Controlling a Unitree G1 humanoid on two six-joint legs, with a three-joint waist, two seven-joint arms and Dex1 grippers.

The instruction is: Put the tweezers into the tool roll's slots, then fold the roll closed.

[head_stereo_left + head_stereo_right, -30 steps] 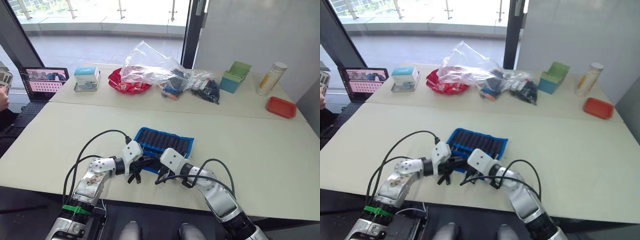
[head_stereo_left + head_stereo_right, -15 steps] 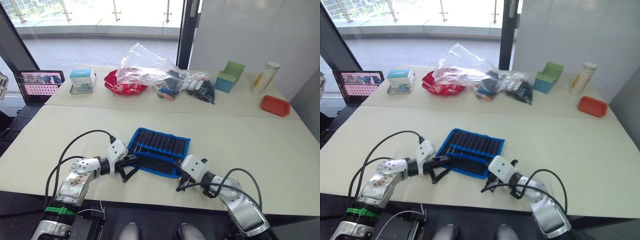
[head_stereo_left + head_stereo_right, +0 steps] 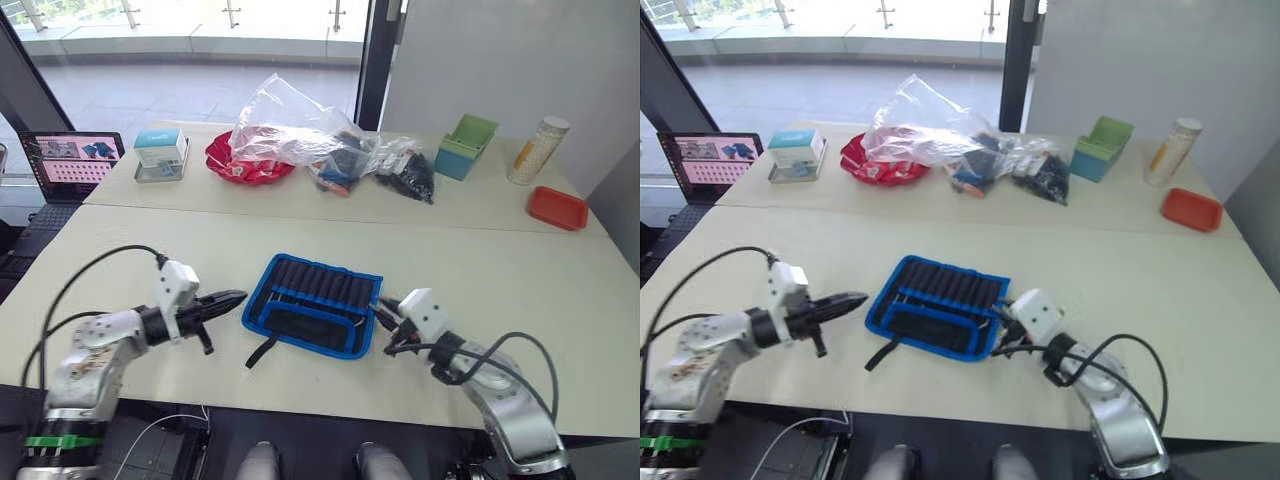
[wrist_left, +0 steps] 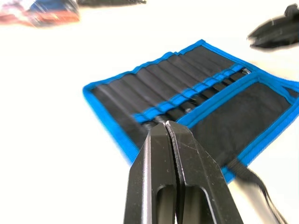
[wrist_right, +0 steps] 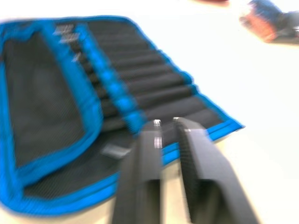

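The tool roll (image 3: 313, 306) lies open with tweezers (image 4: 187, 110) in the slots (image 4: 163, 88); folding remains. Left gripper (image 3: 236, 297) pressed together, right gripper (image 5: 167, 124) slightly parted, empty.

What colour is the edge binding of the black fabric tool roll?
Bright blue binding edges the black fabric tool roll; it shows best in the left wrist view.

Office-like room: pale tables (image 3: 500, 270), a laptop (image 3: 68, 162), floor-to-ceiling windows (image 3: 190, 40).
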